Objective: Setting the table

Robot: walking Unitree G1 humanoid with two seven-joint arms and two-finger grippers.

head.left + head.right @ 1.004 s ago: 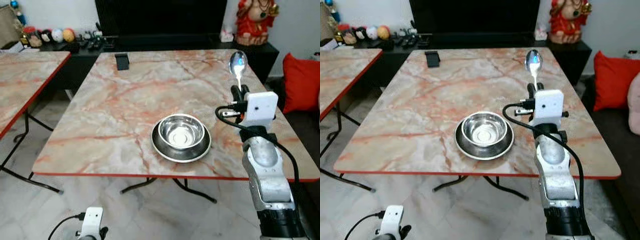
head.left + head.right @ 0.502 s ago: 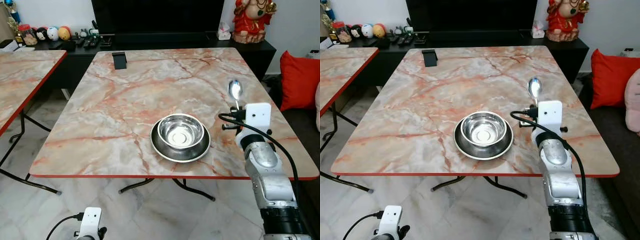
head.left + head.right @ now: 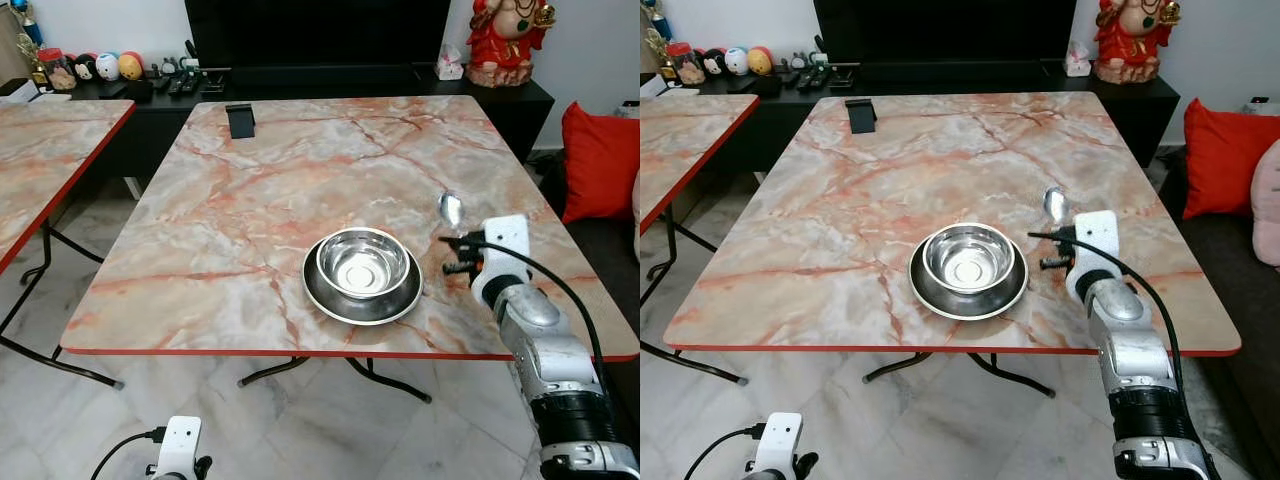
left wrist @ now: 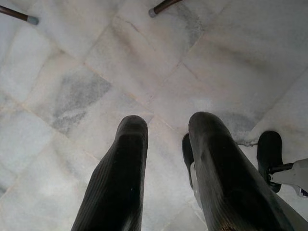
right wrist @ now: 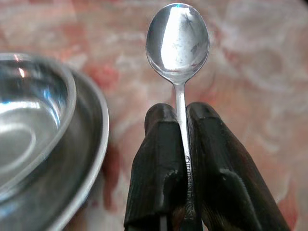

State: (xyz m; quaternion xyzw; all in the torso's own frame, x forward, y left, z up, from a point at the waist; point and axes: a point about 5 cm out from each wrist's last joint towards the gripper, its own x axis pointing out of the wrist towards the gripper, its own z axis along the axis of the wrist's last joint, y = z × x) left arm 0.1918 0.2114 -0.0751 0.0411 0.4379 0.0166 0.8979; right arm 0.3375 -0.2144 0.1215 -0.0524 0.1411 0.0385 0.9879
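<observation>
The right gripper (image 3: pixel 452 243) sits at the right of centre in the left eye view, over the marble table (image 3: pixel 250 200), its black fingers mostly hidden behind the white wrist housing. A spoon (image 3: pixel 450 209) sticks out past it, bowl end pointing up the frame, just right of the steel bowl (image 3: pixel 361 262) that rests on a steel plate (image 3: pixel 330 295). A small dark stand (image 3: pixel 239 120) is near the table's far left corner. The left arm hangs idle at the bottom left, cut off by the frame edge.

In the left wrist view, the left gripper (image 4: pixel 166 159) points at the pale tiled floor (image 4: pixel 72 86), fingers parted with a gap between them.

In the right wrist view, the two fingers (image 5: pixel 159 168) are pinched on the spoon's (image 5: pixel 177 43) handle, whose lower end is hidden between them. The bowl and plate rim run out of the frame's left edge, blurred.
</observation>
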